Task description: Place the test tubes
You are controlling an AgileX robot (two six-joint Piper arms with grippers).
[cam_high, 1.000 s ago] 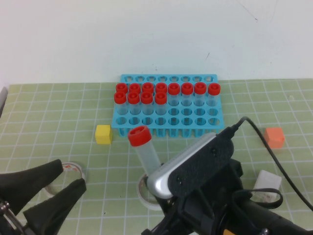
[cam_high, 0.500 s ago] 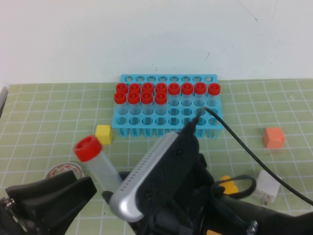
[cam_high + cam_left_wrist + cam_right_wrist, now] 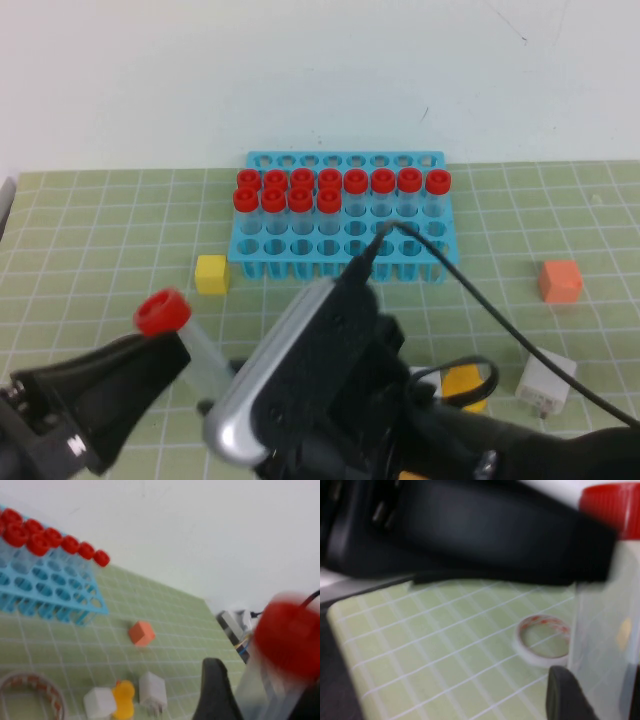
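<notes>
High view: right gripper [image 3: 600, 685] is clamped on the red-capped test tube [image 3: 180, 332], poking it up between the jaws of the left gripper [image 3: 262, 695], now drawn in close around it. Looks like a handover, since the blue rack [image 3: 340, 255] sits well beyond both grippers.

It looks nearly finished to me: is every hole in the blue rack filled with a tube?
No: the blue rack holds red-capped tubes only toward its back, and its front rows of holes stand empty.
</notes>
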